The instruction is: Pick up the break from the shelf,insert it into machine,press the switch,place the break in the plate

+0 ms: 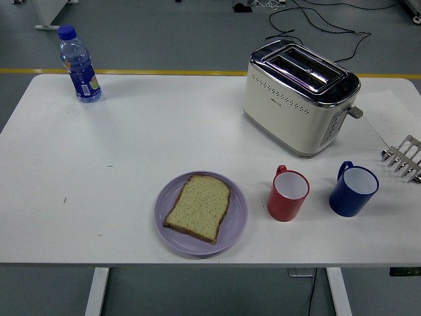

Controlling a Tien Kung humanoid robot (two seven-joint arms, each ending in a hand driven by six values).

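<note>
A slice of bread [198,207] lies flat on a purple plate [237,224] at the front middle of the white table. A cream and chrome toaster [299,97] stands at the back right, its two slots empty and its lever [355,112] on the right end. A silver wire rack [404,158], the shelf, shows at the right edge and holds nothing that I can see. Neither of my hands is in view.
A red mug [288,193] and a blue mug [353,190] stand in front of the toaster. A water bottle [78,64] stands at the back left. A sheet of paper [388,117] lies right of the toaster.
</note>
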